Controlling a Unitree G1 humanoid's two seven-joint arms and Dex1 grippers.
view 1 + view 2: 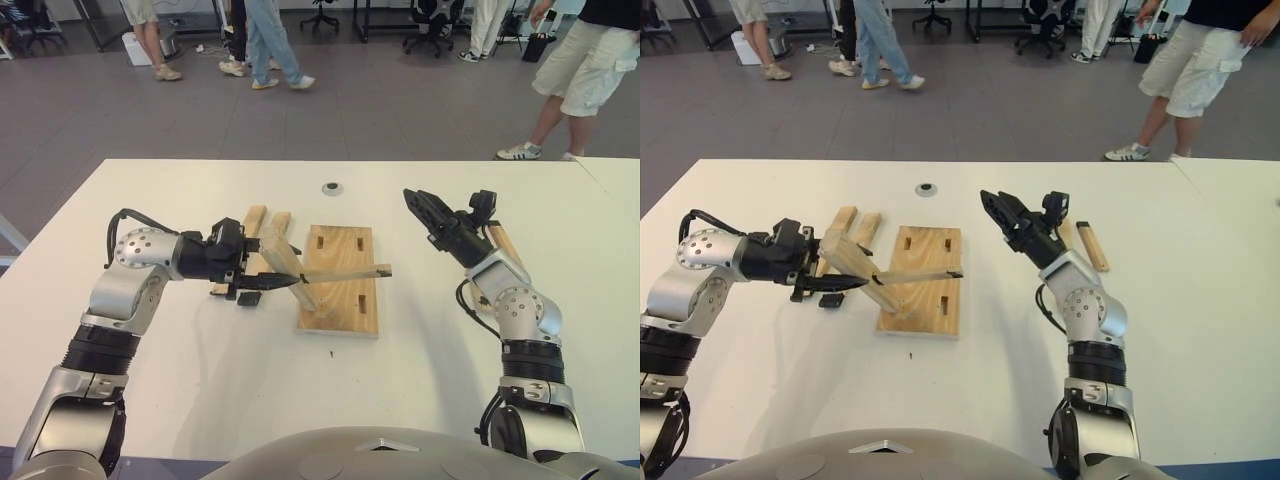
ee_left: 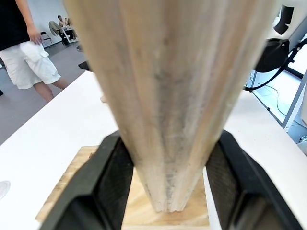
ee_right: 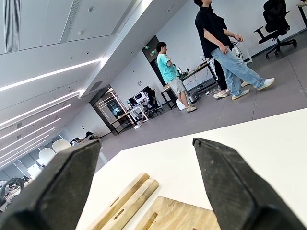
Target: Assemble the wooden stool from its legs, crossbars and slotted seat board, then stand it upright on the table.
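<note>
Left claw (image 1: 275, 281) clamps a leg (image 1: 279, 250) tilted over the seat board (image 1: 346, 256), right claw (image 1: 418, 200) open nearby.

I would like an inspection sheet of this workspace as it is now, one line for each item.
Surface: white table, flat.
Job's things: slotted seat board lying flat; leg with crossbar held tilted at it; two sticks behind; two more sticks on the right.
Clutter: small round dark object.
End effectors: left end effector shut on the leg; right end effector open, raised, empty.
Cables: black cable on the left arm, second cable on the right.
Surroundings: people and office chairs on the grey floor.
</note>
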